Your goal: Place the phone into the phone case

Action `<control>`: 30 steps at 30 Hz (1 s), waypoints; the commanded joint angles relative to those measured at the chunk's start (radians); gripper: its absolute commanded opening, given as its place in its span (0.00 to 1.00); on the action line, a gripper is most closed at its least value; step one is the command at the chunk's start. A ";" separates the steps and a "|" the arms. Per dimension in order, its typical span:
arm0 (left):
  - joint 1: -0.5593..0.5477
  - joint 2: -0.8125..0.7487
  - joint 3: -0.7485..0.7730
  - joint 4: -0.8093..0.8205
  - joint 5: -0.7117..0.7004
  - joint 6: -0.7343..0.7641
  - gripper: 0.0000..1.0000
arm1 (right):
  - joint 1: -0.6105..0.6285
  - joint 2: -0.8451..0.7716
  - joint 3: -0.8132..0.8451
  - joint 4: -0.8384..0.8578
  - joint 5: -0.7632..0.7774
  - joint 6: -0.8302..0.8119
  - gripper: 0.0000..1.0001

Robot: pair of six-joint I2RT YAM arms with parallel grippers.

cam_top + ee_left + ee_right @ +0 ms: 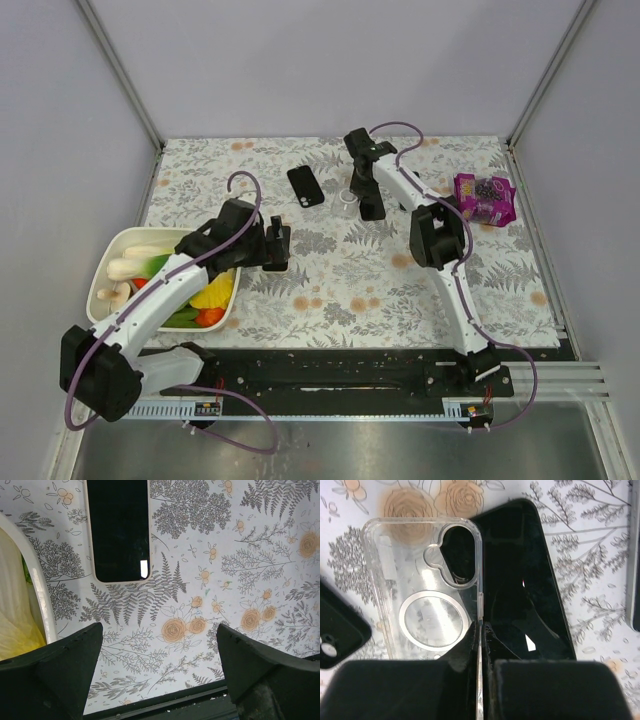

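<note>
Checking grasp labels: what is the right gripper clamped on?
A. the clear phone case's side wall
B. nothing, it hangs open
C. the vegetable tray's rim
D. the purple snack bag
A: in the right wrist view, the right gripper has its fingers closed on the upright side wall of the clear phone case.

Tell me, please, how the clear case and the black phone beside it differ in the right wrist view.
The clear case is see-through; the black phone is opaque and glossy. The case has a camera cutout and a ring; the phone's face is plain. The right gripper pinches the case's edge; the phone lies ungripped. Both are rounded rectangles of similar outline.
</note>
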State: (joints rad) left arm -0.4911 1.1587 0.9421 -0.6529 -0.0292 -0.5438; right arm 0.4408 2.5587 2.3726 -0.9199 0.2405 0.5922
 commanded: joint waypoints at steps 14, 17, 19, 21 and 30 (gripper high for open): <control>-0.007 -0.053 -0.120 0.190 0.083 -0.104 0.98 | 0.004 -0.676 -0.809 0.348 -0.320 -0.034 0.00; -0.018 -0.039 -0.131 0.203 0.091 -0.113 0.99 | 0.022 -0.742 -0.944 0.398 -0.351 -0.029 0.00; -0.029 -0.033 -0.137 0.211 0.092 -0.119 0.98 | 0.045 -0.778 -1.025 0.430 -0.356 -0.034 0.00; -0.038 -0.025 -0.141 0.219 0.086 -0.122 0.99 | 0.074 -0.801 -1.113 0.461 -0.372 -0.031 0.00; -0.075 0.015 -0.164 0.265 0.078 -0.143 0.99 | 0.142 -0.807 -1.288 0.582 -0.406 -0.065 0.00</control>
State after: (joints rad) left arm -0.5491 1.1568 0.7822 -0.4561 0.0441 -0.6685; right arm 0.5816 1.7908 1.0874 -0.4347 -0.1452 0.5518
